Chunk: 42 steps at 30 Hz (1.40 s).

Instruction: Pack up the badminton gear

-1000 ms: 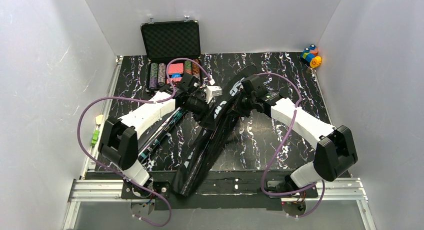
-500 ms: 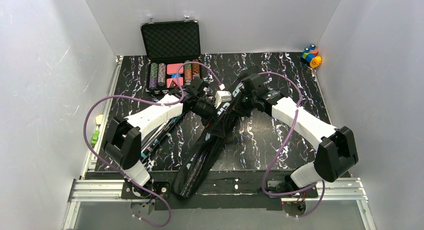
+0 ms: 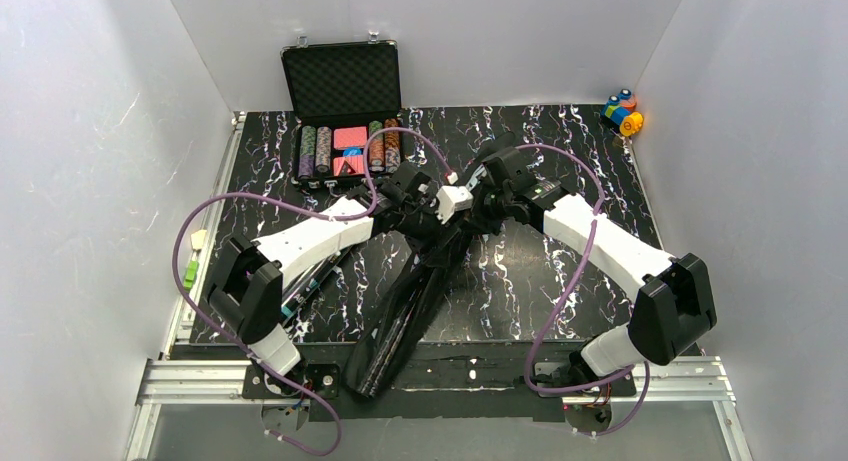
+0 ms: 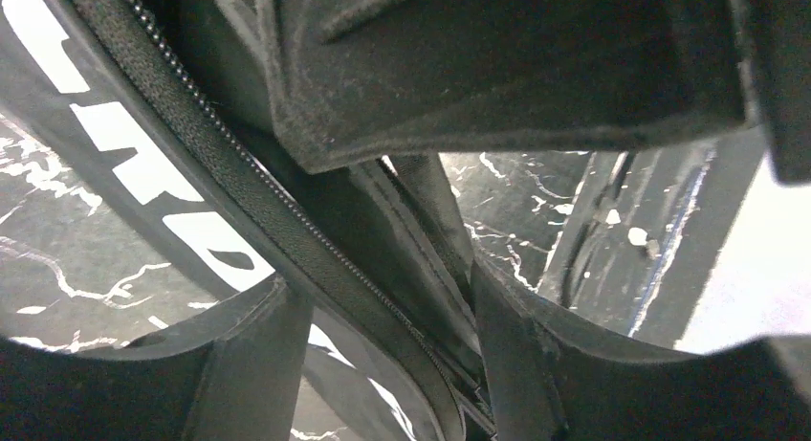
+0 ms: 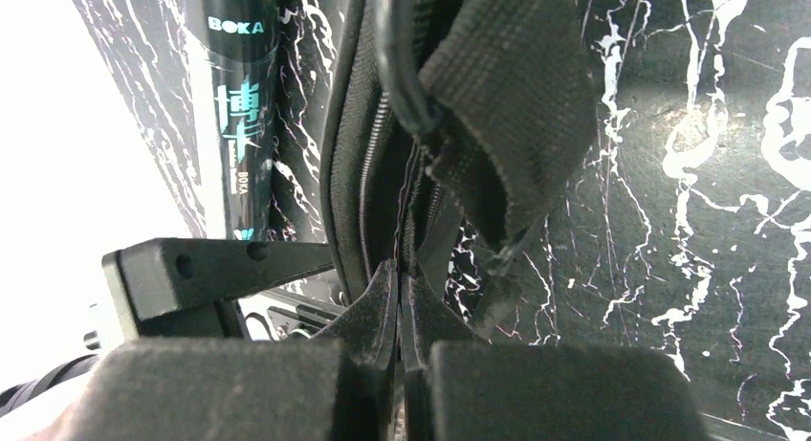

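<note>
Sliding rightward this past second, the left claw (image 4: 383,364) straddles the zip edge of the CROSSWAY bag (image 3: 395,311) on the worktop (image 3: 500,291), its grip unclear, while the right claw (image 5: 400,297), clamped on the rim, helps raise the mouth, likely for packing.

BOKA stands in pale print on the black tube (image 5: 239,87); white letters on the bag (image 4: 143,168) show only partly.

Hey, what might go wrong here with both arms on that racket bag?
The right gripper pinches only a thin edge of the bag, so it may slip. The left gripper works close to the open chip case; swinging the bag might knock it.
</note>
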{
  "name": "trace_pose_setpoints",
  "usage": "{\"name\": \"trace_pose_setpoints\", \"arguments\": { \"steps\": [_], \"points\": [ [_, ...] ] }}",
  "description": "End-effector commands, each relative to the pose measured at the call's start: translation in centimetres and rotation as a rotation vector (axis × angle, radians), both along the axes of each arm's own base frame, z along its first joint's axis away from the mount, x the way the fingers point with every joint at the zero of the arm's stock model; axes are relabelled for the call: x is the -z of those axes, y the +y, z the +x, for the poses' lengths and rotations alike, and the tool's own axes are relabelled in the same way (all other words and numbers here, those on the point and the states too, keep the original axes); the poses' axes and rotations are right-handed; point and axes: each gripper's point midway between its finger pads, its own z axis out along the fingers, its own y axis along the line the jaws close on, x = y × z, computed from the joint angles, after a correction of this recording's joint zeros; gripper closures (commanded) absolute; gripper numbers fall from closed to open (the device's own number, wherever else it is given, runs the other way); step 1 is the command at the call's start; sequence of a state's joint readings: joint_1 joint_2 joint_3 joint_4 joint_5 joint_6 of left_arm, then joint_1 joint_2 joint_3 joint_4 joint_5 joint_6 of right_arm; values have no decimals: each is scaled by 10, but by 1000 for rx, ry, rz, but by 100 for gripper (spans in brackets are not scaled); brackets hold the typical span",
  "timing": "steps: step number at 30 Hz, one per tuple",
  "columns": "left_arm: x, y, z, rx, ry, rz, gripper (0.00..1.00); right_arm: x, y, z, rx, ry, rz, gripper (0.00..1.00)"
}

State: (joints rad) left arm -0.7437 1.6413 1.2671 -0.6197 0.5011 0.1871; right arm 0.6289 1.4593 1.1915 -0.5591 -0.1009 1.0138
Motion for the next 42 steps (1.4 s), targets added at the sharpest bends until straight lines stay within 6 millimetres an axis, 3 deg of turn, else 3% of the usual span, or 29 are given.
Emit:
{"name": "trace_pose_setpoints", "arguments": {
  "steps": [1,5,7,13,20,22,25,29,34,42],
  "points": [
    [-20,2,12,-30,-189,21,46,-49,18,0,-44,-82,119,99],
    [-20,-2,2,-14,-191,28,58,-47,17,0,-38,-80,117,99],
    [-22,-4,-5,0,-188,25,59,-46,18,1,-35,-79,117,99],
    [-21,-7,-27,48,-194,40,54,-52,21,8,-22,-94,128,99],
    [-9,2,-31,56,-207,82,55,-58,25,11,-20,-97,146,99],
    [-9,4,-28,46,-223,89,68,-58,25,10,-21,-94,149,99],
    [-12,7,-23,28,-247,106,100,-55,20,9,-14,-86,147,99],
    [-22,8,-21,5,-257,89,100,-53,7,9,14,-80,156,98],
    [-36,6,-24,-2,-247,51,100,-57,-26,9,93,-101,180,62],
    [-47,1,-31,23,-206,28,100,-59,-95,19,274,-170,142,47]
  ]
}}
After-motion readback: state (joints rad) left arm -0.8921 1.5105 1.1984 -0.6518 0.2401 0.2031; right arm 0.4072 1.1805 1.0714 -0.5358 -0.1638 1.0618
